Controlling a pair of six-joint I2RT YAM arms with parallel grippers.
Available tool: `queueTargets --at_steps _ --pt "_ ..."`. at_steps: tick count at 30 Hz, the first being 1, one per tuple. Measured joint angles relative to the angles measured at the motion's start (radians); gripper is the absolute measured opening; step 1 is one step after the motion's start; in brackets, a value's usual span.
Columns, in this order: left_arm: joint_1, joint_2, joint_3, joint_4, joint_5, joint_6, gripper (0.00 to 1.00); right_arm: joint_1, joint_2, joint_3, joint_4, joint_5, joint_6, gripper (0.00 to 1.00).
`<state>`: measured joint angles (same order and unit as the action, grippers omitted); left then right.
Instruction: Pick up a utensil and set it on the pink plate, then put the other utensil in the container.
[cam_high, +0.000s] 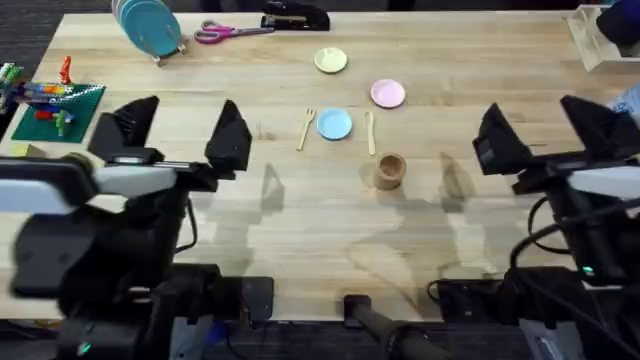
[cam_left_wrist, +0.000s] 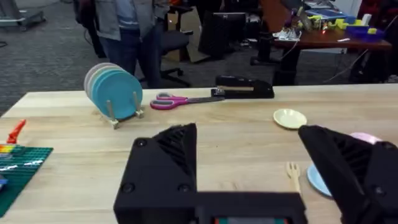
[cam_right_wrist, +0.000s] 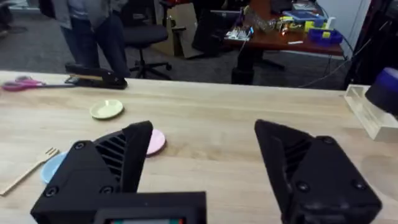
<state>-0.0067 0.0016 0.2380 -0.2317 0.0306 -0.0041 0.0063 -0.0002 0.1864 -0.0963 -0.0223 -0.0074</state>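
left claw (cam_high: 182, 135): spread wide, holding nothing, hovering well up over bare bench (cam_high: 300, 230) at the near left

right claw (cam_high: 545, 135): also spread wide and empty, near right side, nothing under it but wood

container (cam_high: 389, 170): closest task thing, ahead and inward of the right claw, roughly midway between the two claws. Tan cup, standing upright, open top. Probably light and tippy, so best to drop the spoon in gently rather than poke the rim

spoon (cam_high: 370, 132): just past the container, lying flat between the blue plate and the pink plate, close to both; touching or not, hard to say. Thin wood, stiff, light as anything, lying flush on the bench so a bit fiddly. Best guess: pinch across the narrow handle near the middle, from straight above

fork (cam_high: 305, 128): ahead and right of the left claw, just left of the blue plate, tines pointing away. Same deal: light, rigid, not fragile, may skate on smooth wood if nudged. Mid-handle pinch looks safest

blue plate (cam_high: 334, 124): sitting between the two utensils, not the target, worth avoiding

pink plate (cam_high: 388, 94): farther out, ahead and well inward of the right claw, empty. Shallow, so a low release should do

yellow plate (cam_high: 331, 61): beyond all that, not needed

progress: nothing picked up yet
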Motion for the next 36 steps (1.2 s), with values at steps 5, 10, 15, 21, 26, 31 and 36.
queueTargets --at_steps 5,10,15,21,26,31,36 --pt "0.000 0.053 0.123 -0.098 0.000 0.000 0.994 0.000 0.000 0.066 -0.076 0.000 0.000 0.998" --pt "0.000 0.168 0.240 -0.174 0.000 0.000 0.994 0.000 0.048 0.158 -0.173 0.000 0.000 0.997" --pt "0.000 0.306 0.351 -0.245 0.002 0.000 0.994 0.000 0.164 0.286 -0.274 0.000 0.000 0.998" --pt "0.000 0.461 0.504 -0.413 0.007 0.000 0.994 0.000 0.315 0.459 -0.441 0.000 0.000 0.998" --pt "0.000 0.588 0.637 -0.578 0.010 0.000 0.994 0.000 0.445 0.611 -0.582 0.000 0.000 0.998" --pt "0.000 0.719 0.760 -0.707 0.010 0.000 0.994 0.000 0.595 0.746 -0.714 0.000 0.000 0.998" --pt "0.000 0.833 0.848 -0.802 0.010 0.010 0.992 0.000 0.747 0.852 -0.817 0.000 0.000 0.998"
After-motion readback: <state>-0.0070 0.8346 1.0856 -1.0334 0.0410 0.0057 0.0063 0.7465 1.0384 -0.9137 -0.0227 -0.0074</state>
